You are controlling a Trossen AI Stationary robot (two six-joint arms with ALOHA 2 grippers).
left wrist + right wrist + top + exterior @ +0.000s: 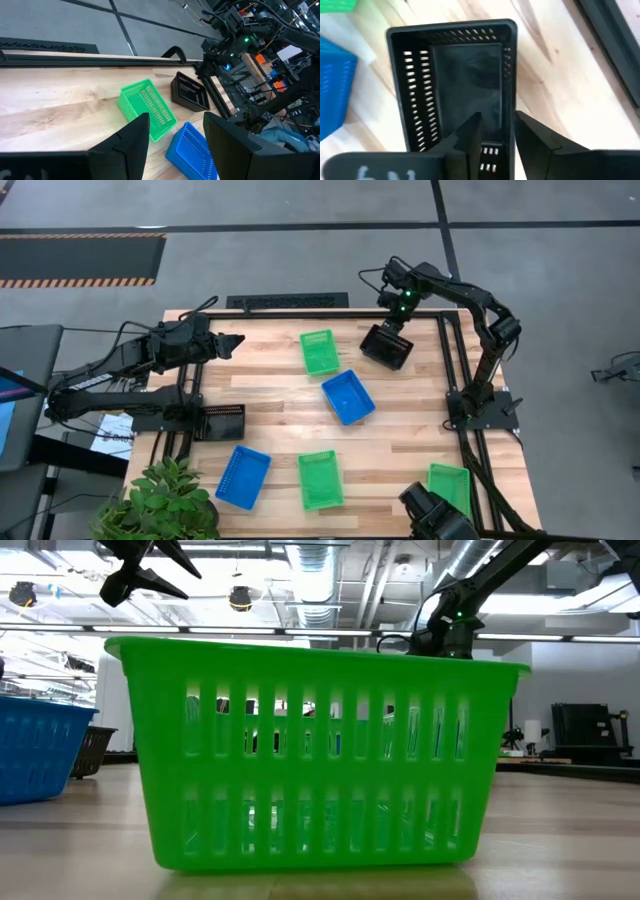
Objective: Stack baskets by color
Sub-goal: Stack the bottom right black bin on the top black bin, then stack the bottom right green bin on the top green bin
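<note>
Hovering at the table's far right corner, the right gripper (492, 132) has its fingers straddling one wall of a black basket (387, 346), one inside and one outside. There is a sliver of gap on either side, so whether it is pinching or has let go, I cannot tell. The basket sits tilted on the wooden table (270, 395).

Over on the far left, the left gripper (232, 341) hangs above the wood with its fingers spread and nothing between them.

A second black basket (221, 421) lies at the left edge. Green baskets: one (319, 351) just left of the tilted black one, one (320, 479) near the front middle, one (449, 485) at the front right. Blue baskets: one (348, 397) mid-table, nearly touching the far green one, and another (243, 476) at the front left beside a leafy plant (160, 505).

No brand or label is readable on any basket; white marks on the right wrist's housing are too cut off to read.
</note>
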